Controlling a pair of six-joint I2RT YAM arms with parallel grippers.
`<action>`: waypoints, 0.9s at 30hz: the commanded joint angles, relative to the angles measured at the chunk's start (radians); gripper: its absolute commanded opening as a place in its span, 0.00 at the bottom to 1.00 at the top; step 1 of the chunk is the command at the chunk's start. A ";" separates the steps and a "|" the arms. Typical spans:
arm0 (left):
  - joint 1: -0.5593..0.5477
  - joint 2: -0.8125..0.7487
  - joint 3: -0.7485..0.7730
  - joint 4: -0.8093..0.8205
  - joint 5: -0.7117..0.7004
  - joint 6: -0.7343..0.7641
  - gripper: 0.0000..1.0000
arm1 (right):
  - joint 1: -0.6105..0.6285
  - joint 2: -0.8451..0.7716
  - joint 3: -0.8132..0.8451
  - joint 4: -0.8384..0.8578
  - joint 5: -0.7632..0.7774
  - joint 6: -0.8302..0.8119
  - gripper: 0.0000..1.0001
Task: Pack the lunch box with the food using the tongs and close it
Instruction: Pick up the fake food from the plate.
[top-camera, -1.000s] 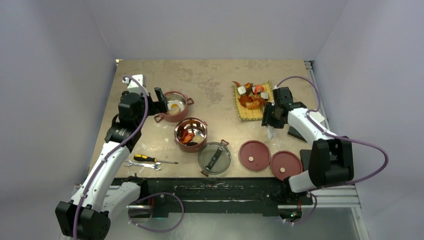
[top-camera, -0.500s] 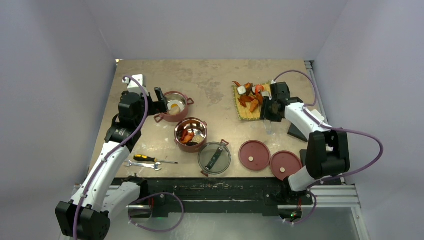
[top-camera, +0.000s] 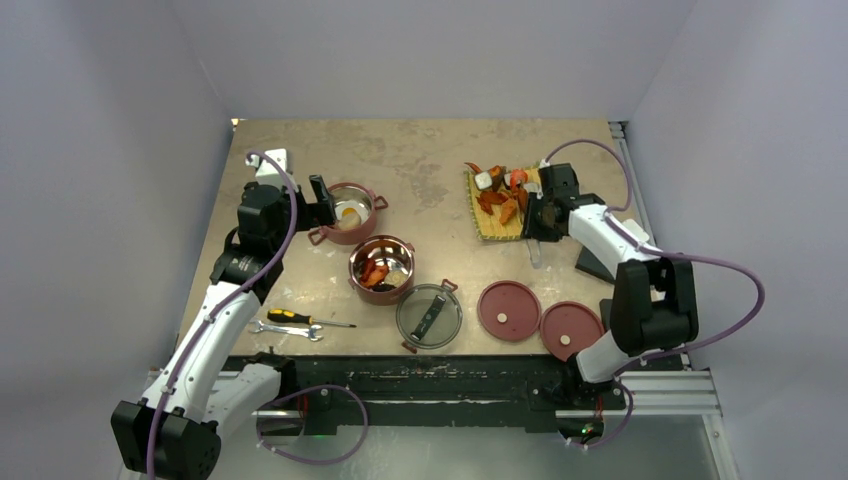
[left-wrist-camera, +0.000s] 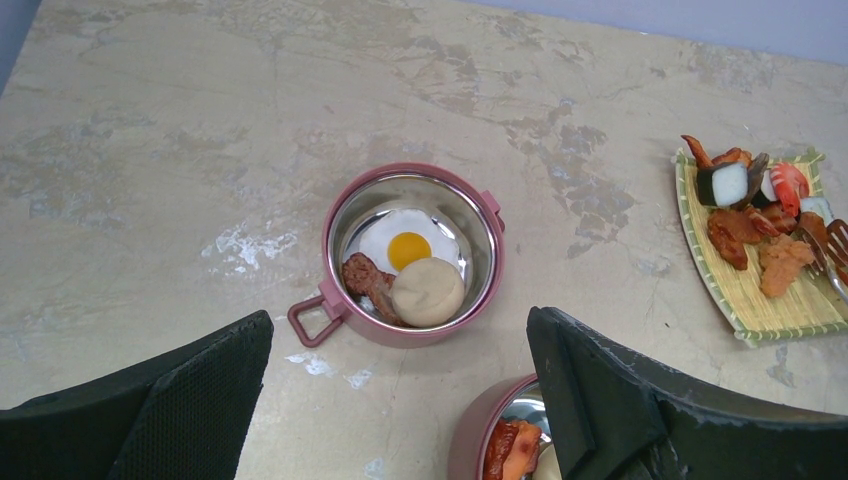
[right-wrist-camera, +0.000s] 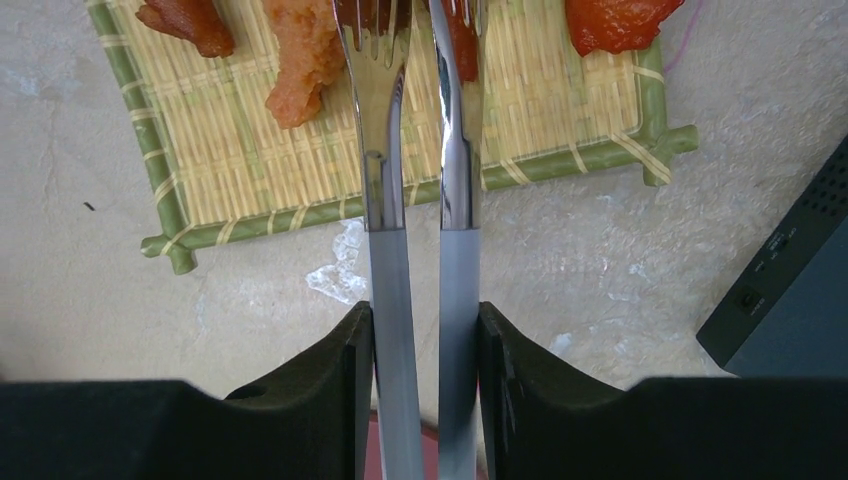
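The woven mat (top-camera: 503, 205) lies at the far right of the table (top-camera: 420, 160). Its green bamboo rim is near the table's right edge, and a black box (right-wrist-camera: 790, 280) sits just off its near right corner. To the left of the mat, a broad stretch of mottled beige tabletop separates it from the lunch box bowls.

The right gripper (right-wrist-camera: 420, 330) hangs over the mat's near rim. Its fingers are pressed against both slim steel arms of the tongs (right-wrist-camera: 385, 200), holding them almost parallel. The forked tips reach over the orange and red food (right-wrist-camera: 300, 50) on the mat, but whether they pinch a piece cannot be told.

Well left of the mat, the left gripper (left-wrist-camera: 400, 400) has its fingers spread wide and holds nothing. It hovers by the far bowl (left-wrist-camera: 410, 255), which is shiny inside and holds a fried egg (left-wrist-camera: 405, 245) and a bun (left-wrist-camera: 428, 291). The near bowl (top-camera: 382, 268) holds red pieces. Nearer than the mat lie two flat red lids (top-camera: 508, 311) and the dark top lid (top-camera: 429, 316).
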 joint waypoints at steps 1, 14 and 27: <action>-0.004 0.001 0.013 0.029 -0.007 -0.002 0.99 | 0.004 -0.093 0.055 0.002 -0.034 -0.002 0.15; -0.004 -0.001 0.011 0.030 -0.004 -0.003 0.99 | 0.004 -0.235 0.098 -0.092 -0.055 -0.002 0.10; -0.004 -0.001 0.008 0.032 -0.002 -0.005 0.99 | 0.056 -0.286 0.140 -0.113 -0.279 -0.039 0.09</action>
